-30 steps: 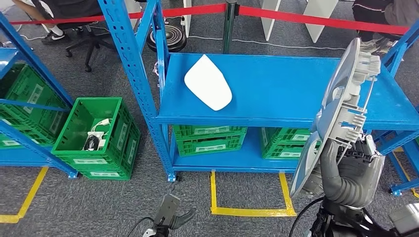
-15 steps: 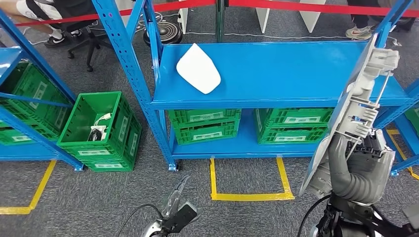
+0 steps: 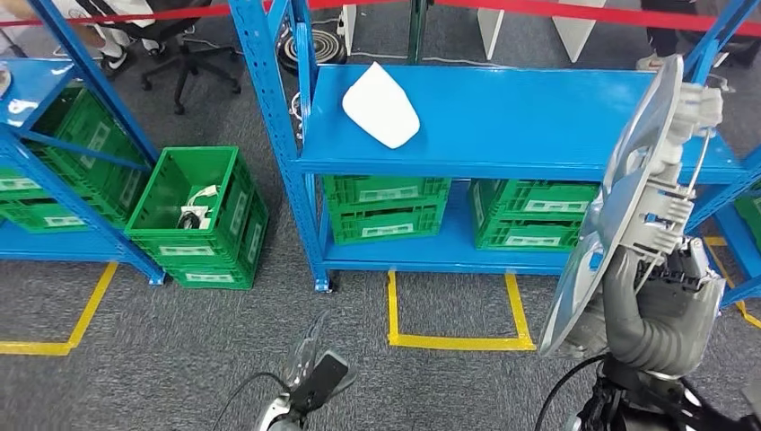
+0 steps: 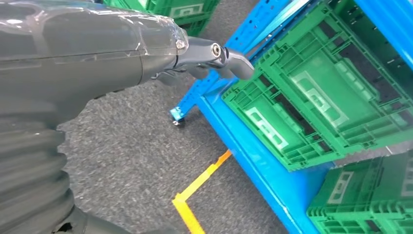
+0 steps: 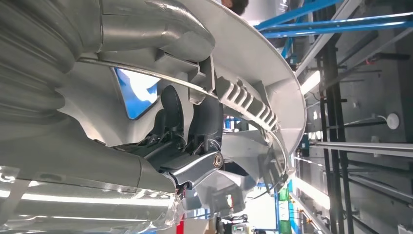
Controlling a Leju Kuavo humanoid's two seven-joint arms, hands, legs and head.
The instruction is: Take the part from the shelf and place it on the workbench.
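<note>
While the right hand (image 3: pixel 660 310) grips its lower edge, grey part (image 3: pixel 642 193) upright above it.

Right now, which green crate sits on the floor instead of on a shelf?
The open green crate between the two blue racks, with cables inside; the other crates sit on rack shelves.

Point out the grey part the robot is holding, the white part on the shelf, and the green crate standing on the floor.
grey part (image 3: pixel 646 193), head view, on its ribbed back.
white part (image 3: pixel 381 106), head view, on its smooth top face.
green crate (image 3: pixel 235 224), head view, on its right wall.
</note>
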